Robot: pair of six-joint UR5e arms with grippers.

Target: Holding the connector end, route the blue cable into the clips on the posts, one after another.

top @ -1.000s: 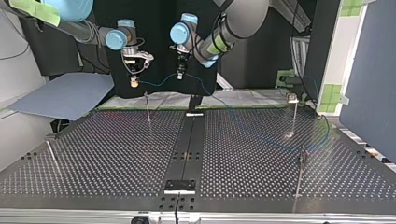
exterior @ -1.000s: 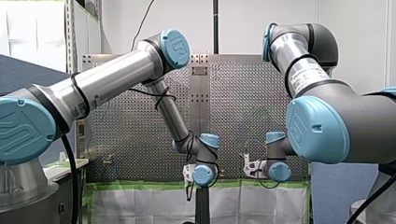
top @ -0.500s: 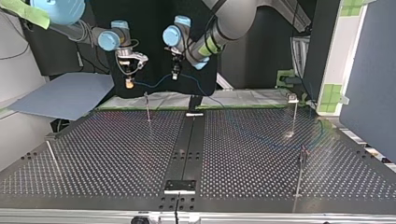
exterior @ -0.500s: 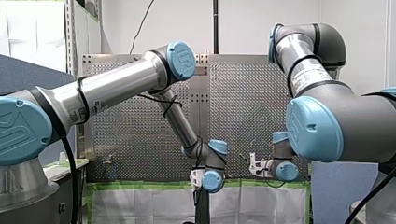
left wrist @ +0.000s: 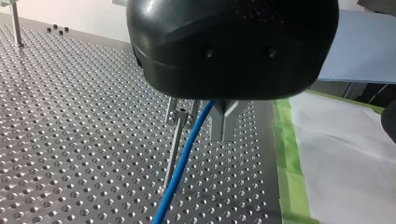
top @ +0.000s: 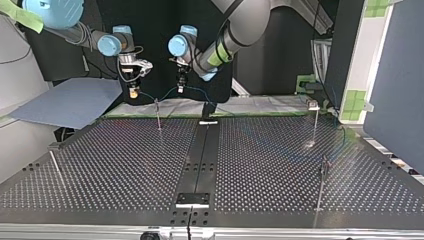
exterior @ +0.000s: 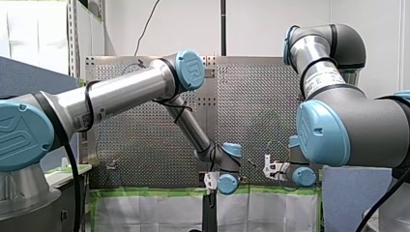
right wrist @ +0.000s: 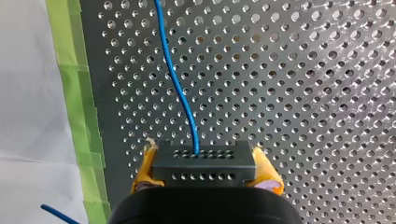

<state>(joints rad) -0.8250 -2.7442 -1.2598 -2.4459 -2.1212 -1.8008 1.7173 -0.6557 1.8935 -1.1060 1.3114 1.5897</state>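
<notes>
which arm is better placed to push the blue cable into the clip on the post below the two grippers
Left, probably. In the left wrist view the cable runs out from under my left gripper, right beside the clip on the post. My right gripper is shut on the connector, so it is busy holding that end.

The perforated table (top: 125, 165) in front of me is a dark plate full of holes, split down its middle by a plain centre strip (top: 202, 155). On that strip a small black plate (top: 192, 199) sits at the top view's near edge and a pale bar (top: 208, 122) at its far edge. Four thin posts stand on the table. The far-left post (top: 158, 115) and the far-right post (top: 314, 125) are upright, the near-right post (top: 321, 185) nearly so, and the near-left post (top: 56, 167) leans. Green tape (right wrist: 74, 93) lines the table's far edge.
</notes>
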